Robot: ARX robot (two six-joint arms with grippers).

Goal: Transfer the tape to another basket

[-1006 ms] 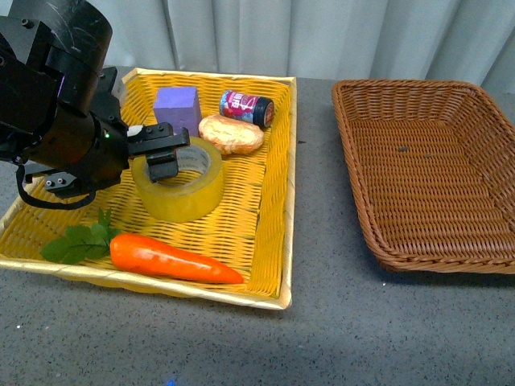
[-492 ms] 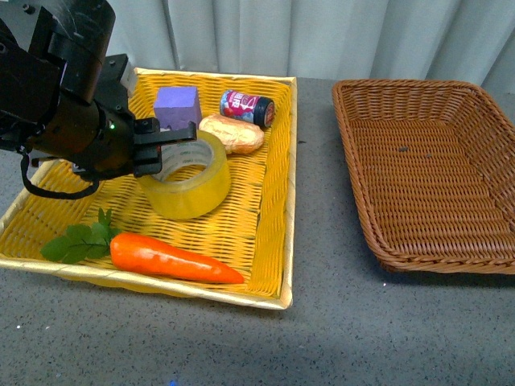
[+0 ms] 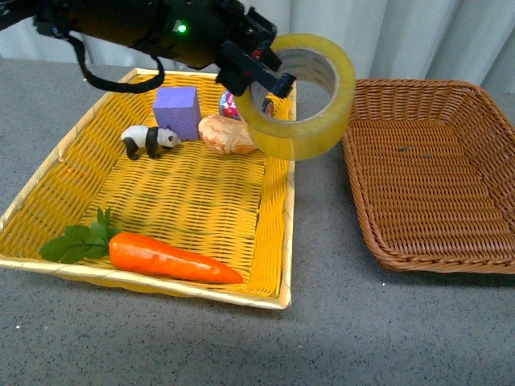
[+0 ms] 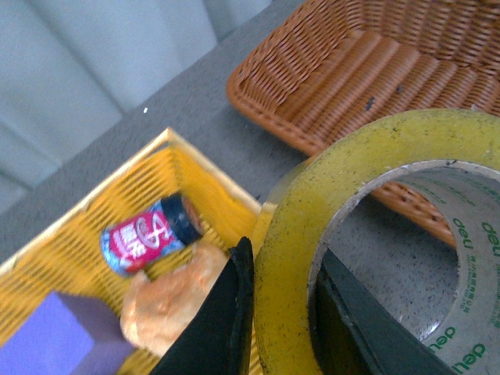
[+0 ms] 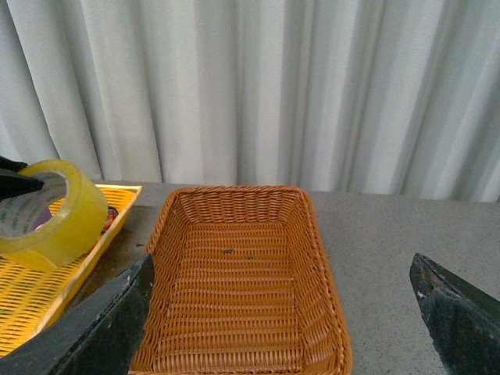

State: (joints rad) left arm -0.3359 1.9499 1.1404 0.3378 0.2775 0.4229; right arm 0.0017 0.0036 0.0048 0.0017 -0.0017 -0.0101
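Note:
My left gripper is shut on the yellow tape, one finger inside the core and one outside, and holds it in the air over the yellow basket's right rim, short of the brown basket. In the left wrist view the tape sits between the black fingers, with the brown basket beyond. In the right wrist view the tape hangs left of the empty brown basket. My right gripper is open and empty on the near side of the brown basket.
The yellow basket holds a carrot, a purple block, a bread roll, a small can and a panda figure. Grey tabletop surrounds both baskets; curtains hang behind.
My left gripper has lifted the tape out of the yellow basket and carried it up and right to the basket's right rim. The panda figure is now uncovered.

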